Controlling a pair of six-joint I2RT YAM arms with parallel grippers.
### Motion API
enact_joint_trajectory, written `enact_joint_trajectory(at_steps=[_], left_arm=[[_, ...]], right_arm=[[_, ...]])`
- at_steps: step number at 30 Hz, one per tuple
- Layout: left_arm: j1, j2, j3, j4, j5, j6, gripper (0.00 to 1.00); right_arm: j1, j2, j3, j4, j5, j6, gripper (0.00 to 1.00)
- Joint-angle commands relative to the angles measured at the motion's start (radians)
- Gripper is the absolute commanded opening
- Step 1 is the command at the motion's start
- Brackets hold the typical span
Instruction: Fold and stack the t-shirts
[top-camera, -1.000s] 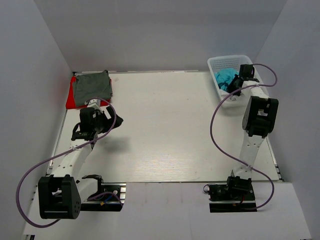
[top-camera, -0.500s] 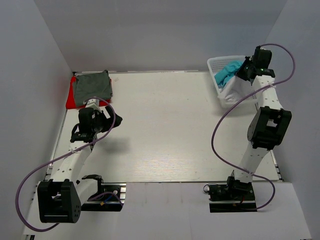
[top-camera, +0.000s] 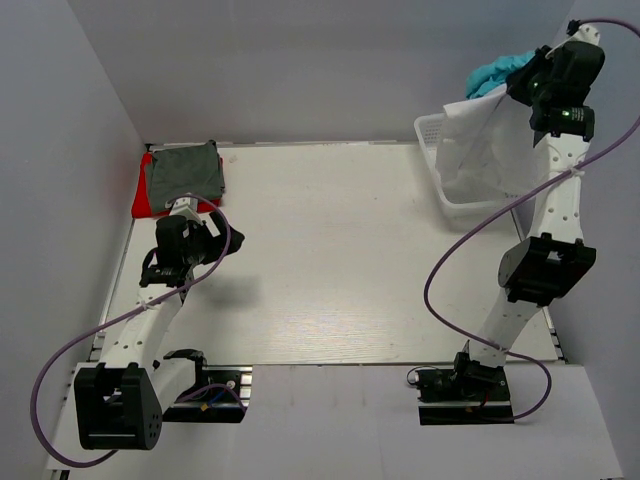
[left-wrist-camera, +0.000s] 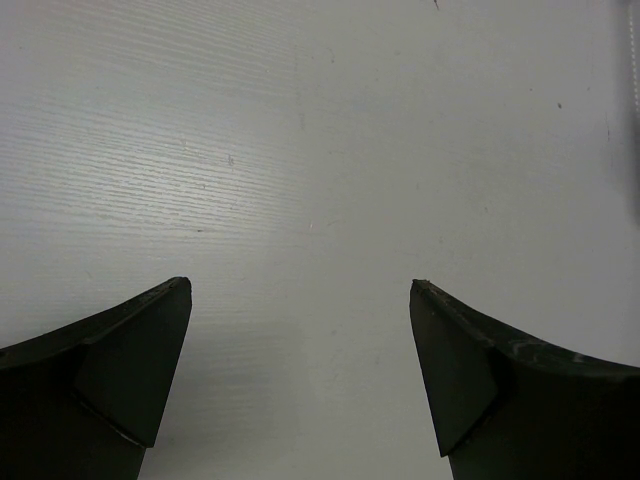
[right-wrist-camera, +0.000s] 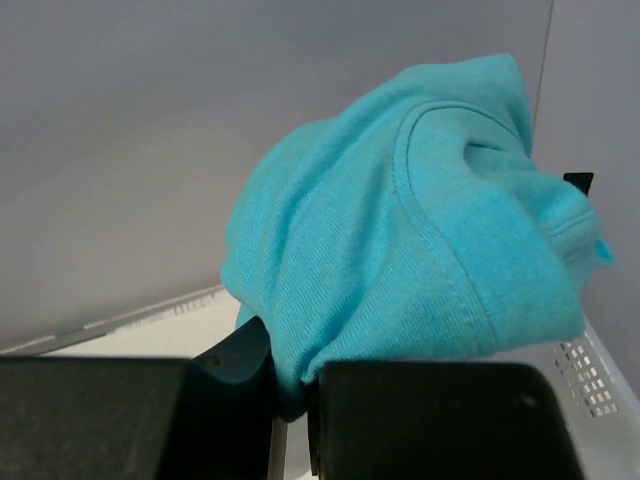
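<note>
My right gripper (top-camera: 518, 82) is raised high above the white basket (top-camera: 445, 205) and is shut on the turquoise t-shirt (top-camera: 493, 74), which is bunched over its fingers in the right wrist view (right-wrist-camera: 400, 230). The white t-shirt (top-camera: 478, 140) hangs below the turquoise one, down into the basket. The grey-green t-shirt (top-camera: 183, 170) lies folded on the red t-shirt (top-camera: 143, 198) at the table's far left corner. My left gripper (top-camera: 228, 243) is open and empty over bare table (left-wrist-camera: 300, 290), in front of that stack.
The basket stands at the table's far right corner, and its lattice rim shows in the right wrist view (right-wrist-camera: 590, 375). Grey walls enclose the table on three sides. Purple cables loop beside both arms.
My right gripper has risen from inside the basket to high above it, pulling the turquoise t-shirt up, with the white t-shirt trailing. The left arm has hardly moved.
</note>
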Motion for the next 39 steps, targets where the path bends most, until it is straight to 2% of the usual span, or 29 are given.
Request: enact_joint_trajectory(at_steps=[1, 7, 8, 10, 11, 15, 18, 21, 23, 25, 26, 29, 30, 31, 34, 35, 37, 39], left_arm=[[-0.002, -0.026, 0.022, -0.002, 0.004, 0.013, 1.00], [-0.002, -0.035, 0.022, -0.002, 0.004, 0.013, 1.00], [-0.002, -0.035, 0.022, -0.002, 0.004, 0.013, 1.00], [-0.002, -0.035, 0.031, -0.002, 0.004, 0.013, 1.00], [-0.002, -0.045, 0.031, -0.002, 0.004, 0.013, 1.00], [-0.002, -0.066, 0.031, -0.002, 0.004, 0.013, 1.00], [-0.002, -0.075, 0.022, -0.002, 0.004, -0.008, 1.00], [-0.002, -0.075, 0.034, -0.014, -0.017, -0.040, 1.00], [0.007, -0.075, 0.043, -0.014, -0.008, -0.062, 1.00], [0.007, -0.075, 0.065, -0.014, 0.015, -0.082, 1.00], [0.007, -0.075, 0.065, -0.014, 0.015, -0.093, 1.00], [0.007, -0.066, 0.065, -0.014, 0.026, -0.103, 1.00], [0.007, -0.066, 0.065, -0.014, 0.026, -0.114, 1.00], [0.007, -0.066, 0.065, -0.025, 0.026, -0.114, 1.00], [0.007, -0.056, 0.074, -0.034, 0.026, -0.123, 1.00], [0.007, -0.055, 0.074, -0.034, 0.035, -0.123, 1.00], [0.007, -0.046, 0.063, -0.010, 0.063, -0.132, 1.00], [0.007, -0.023, 0.063, -0.011, 0.077, -0.133, 1.00]], right_arm=[[-0.007, -0.096, 0.050, 0.160, -0.008, 0.008, 0.00], [-0.006, -0.127, 0.083, 0.220, -0.132, 0.023, 0.00], [-0.006, -0.128, 0.102, 0.219, -0.237, 0.029, 0.00], [0.006, -0.139, 0.122, 0.217, -0.311, 0.038, 0.00], [0.016, -0.159, 0.117, 0.235, -0.448, 0.055, 0.00], [0.045, -0.226, 0.085, 0.295, -0.661, 0.095, 0.00], [0.085, -0.326, -0.092, 0.346, -0.730, 0.103, 0.00], [0.147, -0.436, -0.289, 0.331, -0.712, 0.030, 0.00], [0.222, -0.510, -0.459, 0.309, -0.643, 0.002, 0.00], [0.273, -0.533, -0.545, 0.294, -0.602, -0.032, 0.00], [0.289, -0.559, -0.673, 0.289, -0.595, -0.040, 0.00], [0.397, -0.565, -0.893, 0.274, -0.589, -0.116, 0.02], [0.475, -0.561, -0.930, 0.266, -0.592, -0.136, 0.06], [0.497, -0.543, -1.025, 0.278, -0.595, -0.162, 0.20], [0.577, -0.524, -1.151, 0.251, -0.551, -0.233, 0.47], [0.598, -0.529, -1.157, 0.195, -0.440, -0.271, 0.68], [0.614, -0.576, -1.193, 0.180, -0.332, -0.255, 0.90], [0.626, -0.616, -1.208, 0.164, -0.250, -0.253, 0.90]])
